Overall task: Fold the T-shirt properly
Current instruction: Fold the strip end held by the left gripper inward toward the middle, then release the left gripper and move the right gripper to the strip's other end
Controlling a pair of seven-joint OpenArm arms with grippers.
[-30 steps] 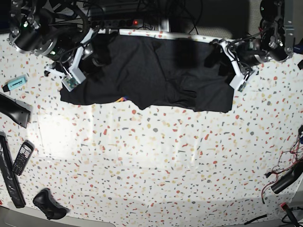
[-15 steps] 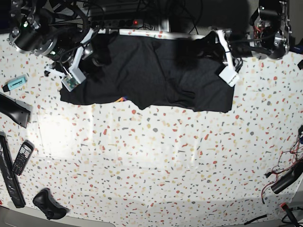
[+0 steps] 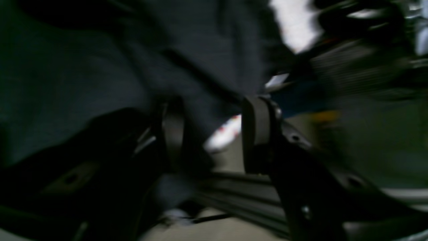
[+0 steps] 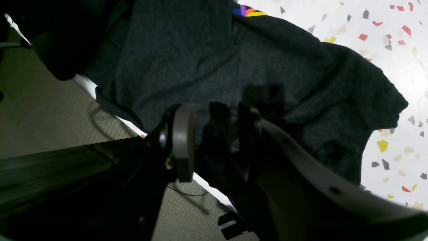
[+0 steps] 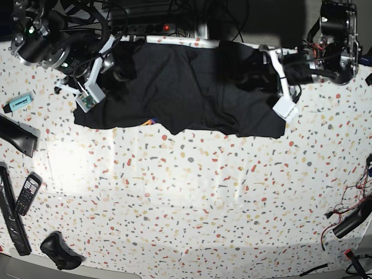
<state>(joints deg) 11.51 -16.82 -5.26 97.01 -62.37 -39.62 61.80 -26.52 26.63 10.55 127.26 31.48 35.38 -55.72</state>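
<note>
- Below my right gripper's [image 4: 214, 140] two pads sits a dark bunch of the T-shirt [image 5: 186, 87]; the jaws stand part open and, as far as my right wrist view shows, they are holding nothing above the shirt.
- At my left gripper [image 3: 214, 134] the wrist view is blurred. Its pads stand apart with a gap showing table [image 5: 192, 197] and floor between them, and dark cloth lies against one pad, so I read it as partly wide and not yet gripping.
- From the base view, the T-shirt lies spread along the far edge of the speckled table, black side up, some cloth hanging over that edge. A sliver of the coloured print [image 5: 150, 122] peeks from under the near hem.
- My judgement: the step in hand is securing both far corners before a fold toward the near side.
- To do it well, I should seat my left pads around a single clean edge of cloth before closing, not a wad of layers.
- Both grips should match in height and pull, or the fold line will skew.
- Wrinkles near my left arm suggest slack there; a light outward tension first would flatten them.
- Well apart at the table's side lie a phone [image 5: 27, 193] and a marker [image 5: 18, 102], unlikely to interfere.
</note>
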